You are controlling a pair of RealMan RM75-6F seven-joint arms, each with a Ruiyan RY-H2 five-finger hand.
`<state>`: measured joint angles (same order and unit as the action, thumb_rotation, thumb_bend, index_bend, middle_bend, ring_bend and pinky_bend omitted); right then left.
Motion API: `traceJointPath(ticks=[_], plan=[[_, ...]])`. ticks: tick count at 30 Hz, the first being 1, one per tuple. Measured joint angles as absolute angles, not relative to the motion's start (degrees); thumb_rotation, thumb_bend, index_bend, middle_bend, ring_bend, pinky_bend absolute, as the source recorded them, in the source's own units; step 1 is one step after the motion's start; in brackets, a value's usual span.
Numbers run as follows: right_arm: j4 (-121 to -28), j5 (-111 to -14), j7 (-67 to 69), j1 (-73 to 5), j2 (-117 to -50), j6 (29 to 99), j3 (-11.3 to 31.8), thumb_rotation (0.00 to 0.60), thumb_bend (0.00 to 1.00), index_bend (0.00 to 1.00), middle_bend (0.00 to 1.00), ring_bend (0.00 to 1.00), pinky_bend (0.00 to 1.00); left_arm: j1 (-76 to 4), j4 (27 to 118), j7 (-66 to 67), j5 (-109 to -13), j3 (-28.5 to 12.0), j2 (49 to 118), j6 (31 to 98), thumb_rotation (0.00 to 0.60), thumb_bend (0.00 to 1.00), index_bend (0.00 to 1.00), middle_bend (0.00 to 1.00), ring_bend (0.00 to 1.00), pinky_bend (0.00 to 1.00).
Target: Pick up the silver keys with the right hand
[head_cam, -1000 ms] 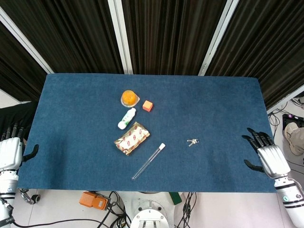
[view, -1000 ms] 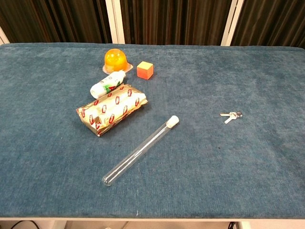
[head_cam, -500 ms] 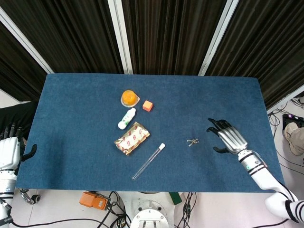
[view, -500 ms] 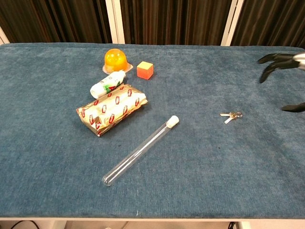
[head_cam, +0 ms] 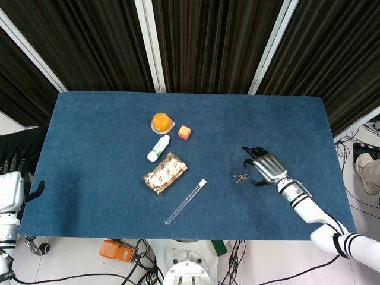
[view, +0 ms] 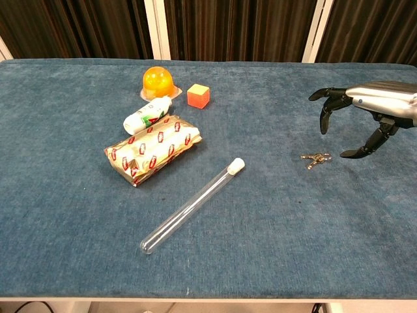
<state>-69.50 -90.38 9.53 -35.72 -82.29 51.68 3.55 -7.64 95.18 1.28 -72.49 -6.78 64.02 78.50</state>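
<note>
The silver keys [head_cam: 240, 177] [view: 316, 158] lie flat on the blue cloth, right of centre. My right hand [head_cam: 263, 166] [view: 365, 111] hovers just to their right, a little above the cloth, its fingers spread and curved down, holding nothing. The thumb tip is close to the keys without touching them. My left hand [head_cam: 12, 189] stays off the table's left edge, fingers apart and empty; the chest view does not show it.
A glass test tube [head_cam: 185, 201] [view: 192, 205] lies left of the keys. Further left are a foil snack packet [head_cam: 164, 173], a small white bottle [head_cam: 158, 148], an orange jelly cup [head_cam: 161, 122] and an orange cube [head_cam: 184, 132]. The table's right edge [head_cam: 333, 172] is behind the hand.
My right hand has swept in from the table's right edge leftward to just beside the keys. The keys and the left hand have not moved.
</note>
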Motion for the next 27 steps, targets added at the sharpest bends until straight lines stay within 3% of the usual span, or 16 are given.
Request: traceJointPath(ticks=[8,27], plan=[[-67.3,-89.6,8.9,-36.7,-83.8,50.7,2.6,0.6,0.5,0.5,0.11,0.19,0.19,-7.7,95.2,1.3,-72.4,-6.8,64.0,78.4,0.6,0.32,0.18,0.04,0.04,0.15],[-64.7,-88.8,9.1,-37.7,-86.0,50.3,0.7,0.6,0.5,0.53,0.11,0.19,0.19,-7.6,95.3,1.3,-71.9,-6.9,63.8,78.2,0.6,0.32,0.18,0.04,0.04,0.15]])
